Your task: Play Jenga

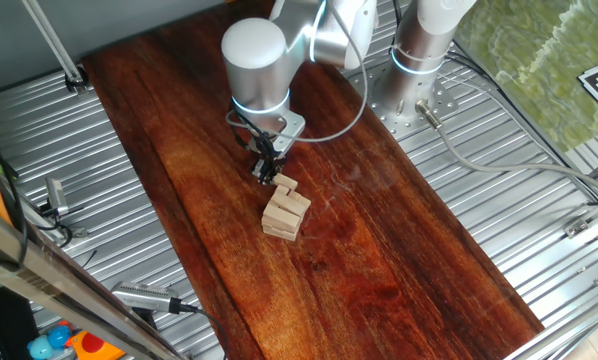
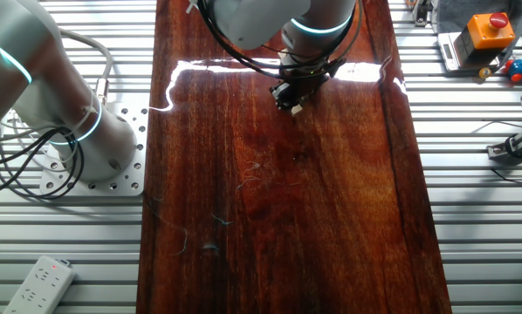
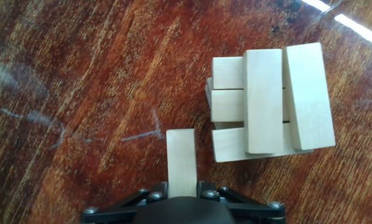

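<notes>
In the hand view, a loose block (image 3: 181, 163) is held clamped in the pincer (image 3: 182, 190), its long axis running straight out from the fingers. The Jenga stack (image 3: 267, 102) stands on the surface (image 3: 80, 93) just ahead and right of the pincer, apart from the block.

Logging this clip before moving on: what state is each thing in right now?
Gripper: shut on the loose block.
Loose block: held by one end, beside the stack, apart from it.
Stack: standing on the table, top blocks askew, a gap in the top layer.
</notes>
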You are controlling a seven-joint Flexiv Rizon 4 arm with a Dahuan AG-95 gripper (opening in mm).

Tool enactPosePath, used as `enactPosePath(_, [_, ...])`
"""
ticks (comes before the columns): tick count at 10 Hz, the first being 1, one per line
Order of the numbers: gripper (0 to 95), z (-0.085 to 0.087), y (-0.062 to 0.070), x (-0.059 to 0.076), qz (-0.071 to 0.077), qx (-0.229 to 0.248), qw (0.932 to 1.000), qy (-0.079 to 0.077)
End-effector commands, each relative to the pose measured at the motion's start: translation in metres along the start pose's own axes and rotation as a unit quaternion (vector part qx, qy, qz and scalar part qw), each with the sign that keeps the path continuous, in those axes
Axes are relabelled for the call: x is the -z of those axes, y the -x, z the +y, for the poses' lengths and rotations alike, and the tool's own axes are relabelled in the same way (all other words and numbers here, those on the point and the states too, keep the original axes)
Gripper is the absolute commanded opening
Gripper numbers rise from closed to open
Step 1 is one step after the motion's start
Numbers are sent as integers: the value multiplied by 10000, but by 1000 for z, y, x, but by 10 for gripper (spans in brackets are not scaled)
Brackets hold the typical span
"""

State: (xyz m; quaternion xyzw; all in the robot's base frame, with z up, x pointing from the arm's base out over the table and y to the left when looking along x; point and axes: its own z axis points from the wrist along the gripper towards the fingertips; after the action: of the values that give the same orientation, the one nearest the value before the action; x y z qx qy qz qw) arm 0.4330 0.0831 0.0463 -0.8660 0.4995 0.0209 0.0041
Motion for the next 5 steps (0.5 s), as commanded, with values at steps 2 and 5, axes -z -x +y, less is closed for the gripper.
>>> enactPosePath(2, [0, 1, 0, 0, -26, -13, 10000, 30])
enactPosePath(5, [0, 1, 0, 0, -23, -63, 10000, 38])
